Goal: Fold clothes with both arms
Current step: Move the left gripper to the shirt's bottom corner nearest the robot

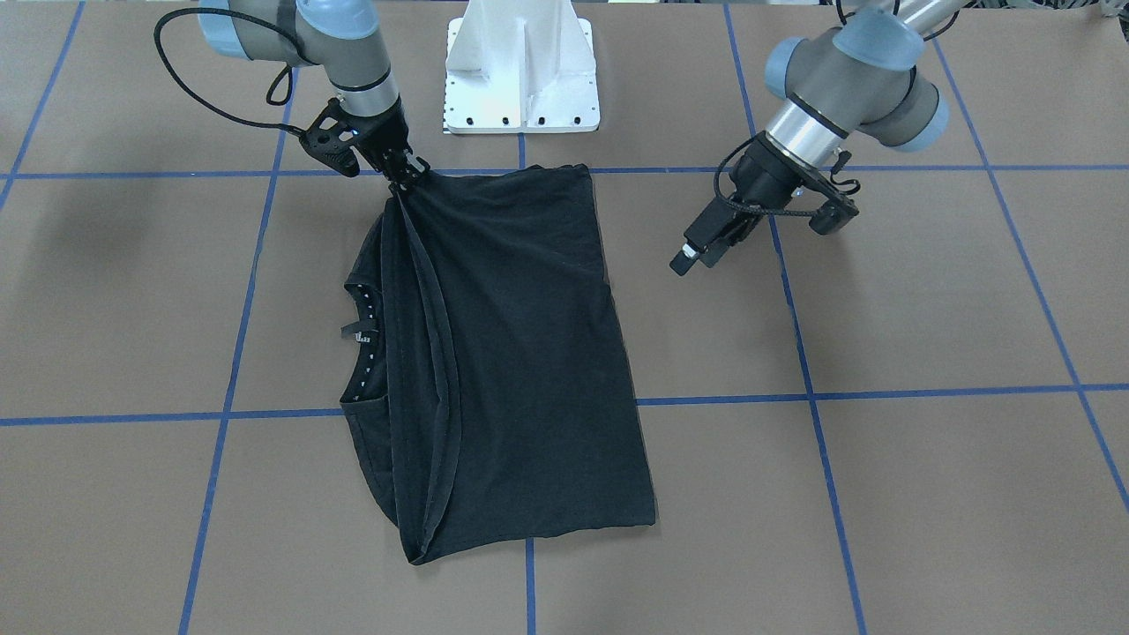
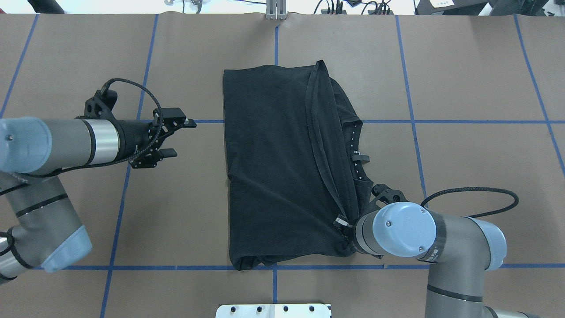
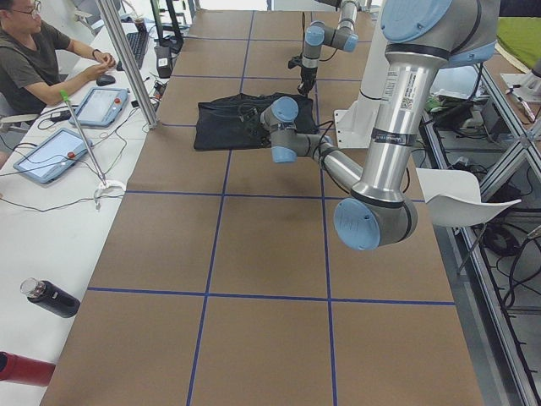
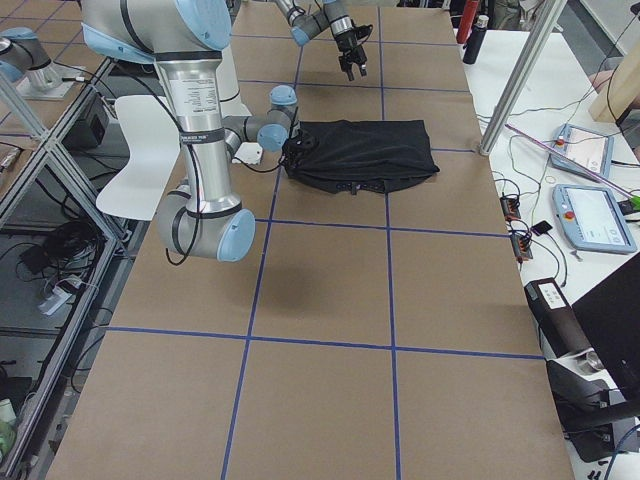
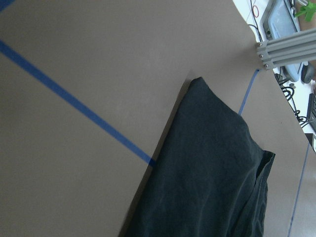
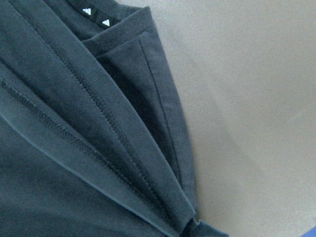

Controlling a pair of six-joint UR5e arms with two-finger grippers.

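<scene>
Since the black T-shirt (image 2: 273,163) lies half-folded on the counter (image 2: 463,176), collar (image 2: 356,152) peeking out on the robot's right, the right gripper (image 1: 408,171) has its fingers clenched on the bunched corner nearest the base (image 1: 520,79) — prob. to pull that layer across. Left gripper (image 2: 181,138) hovers apart from the opp. edge, fingers spread, empty — likely awaiting its corner.

A black short-sleeved T-shirt (image 2: 273,168) is seen folded on a brown paper-covered table (image 2: 463,66) crossed by blue tape lines (image 2: 441,121). Its hems are drawn to a point at the black right gripper (image 2: 343,223), which is largely hidden beneath its silver-grey jointed arm (image 2: 459,247). The black left gripper (image 2: 180,138) is held beside the shirt without touching it, fingers spread.
</scene>
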